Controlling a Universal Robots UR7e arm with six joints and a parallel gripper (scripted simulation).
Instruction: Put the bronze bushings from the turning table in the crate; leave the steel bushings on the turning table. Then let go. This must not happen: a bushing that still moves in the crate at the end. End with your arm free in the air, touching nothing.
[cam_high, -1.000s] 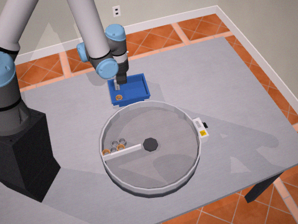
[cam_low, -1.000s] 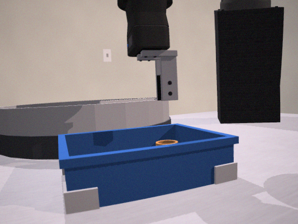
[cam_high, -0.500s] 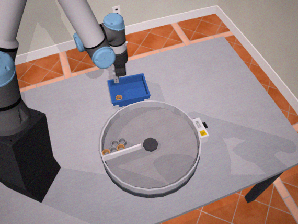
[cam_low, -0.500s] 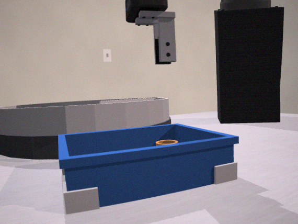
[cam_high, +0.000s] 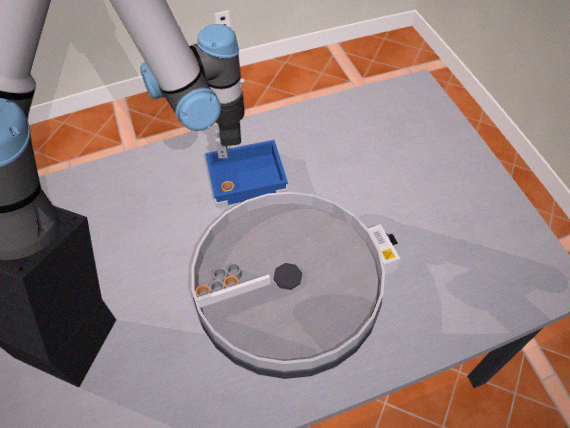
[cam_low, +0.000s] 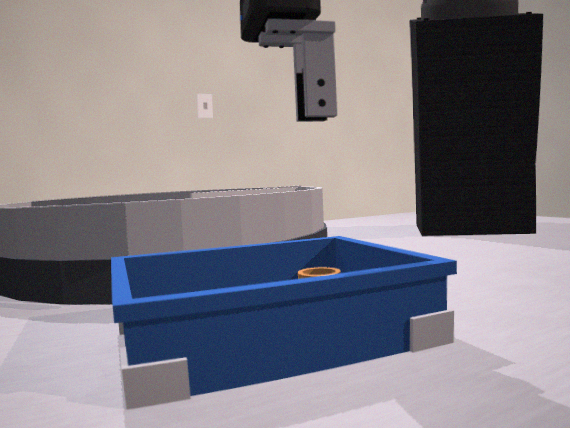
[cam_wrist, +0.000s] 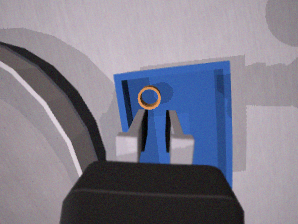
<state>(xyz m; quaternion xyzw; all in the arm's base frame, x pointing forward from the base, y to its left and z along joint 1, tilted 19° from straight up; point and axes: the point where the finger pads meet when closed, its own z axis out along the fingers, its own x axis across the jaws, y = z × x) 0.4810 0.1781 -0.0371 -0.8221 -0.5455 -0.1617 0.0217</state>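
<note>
The blue crate (cam_high: 246, 171) stands behind the round turning table (cam_high: 286, 280). One bronze bushing (cam_high: 228, 186) lies in the crate's near left corner; it also shows in the exterior view (cam_low: 319, 272) and the wrist view (cam_wrist: 149, 97). My gripper (cam_high: 223, 152) hangs well above the crate (cam_low: 280, 305), its fingers a narrow gap apart with nothing between them. On the turning table, two bronze bushings (cam_high: 202, 289) (cam_high: 230, 281) and three steel bushings (cam_high: 219, 273) lie bunched against a white bar (cam_high: 235, 290) at the left.
A black hub (cam_high: 288, 275) sits at the table's centre, inside a raised grey rim. A small labelled box (cam_high: 384, 242) is fixed to the rim's right side. The robot's black base (cam_high: 45, 295) stands at the left.
</note>
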